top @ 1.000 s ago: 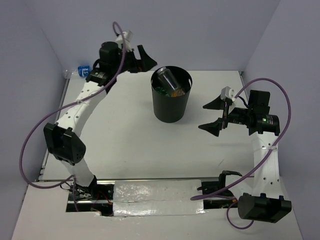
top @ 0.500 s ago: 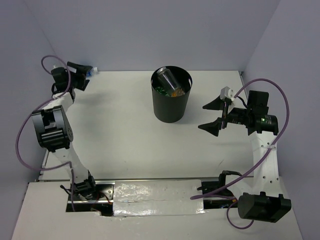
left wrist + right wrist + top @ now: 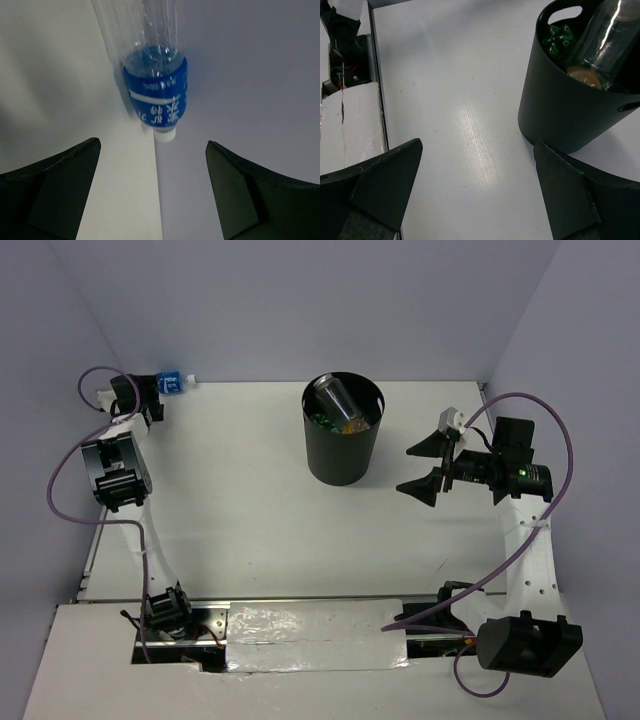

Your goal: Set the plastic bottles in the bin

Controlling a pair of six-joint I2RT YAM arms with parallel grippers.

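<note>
Two grippers show up in the overhead shot: the left gripper [image 3: 152, 400] is way out at the far-left corner of the white table [image 3: 250, 500], jaws spread, right by a blue-label bottle [image 3: 170, 383] lying against the back wall, apart from it as far as I can tell. The right gripper [image 3: 405, 472] hangs wide open just right of the bin [image 3: 340, 455], holding nothing. That bin is a smooth black cylinder, and from above you can see a clear bottle [image 3: 338, 398] leaning inside with what looks like an orange cap at its lower end. The left wrist cam gives what the overhead can't: the blue-label bottle [image 3: 156, 95] is ribbed clear plastic with a white cap [image 3: 164, 135], its label printed in white characters I can't make out. It sits ahead of the left gripper [image 3: 152, 145], not touching either matte black finger [image 3: 55, 185]. The right wrist cam shows the bin [image 3: 560, 120] from the side, with a cut-out handle [image 3: 563, 12] in the rim, a knobbly green bottle [image 3: 555, 40] and the glossy clear bottle [image 3: 605, 40] poking above the rim. The right gripper [image 3: 477, 145] is over bare table [image 3: 470, 75], fingers apart and empty.
</note>
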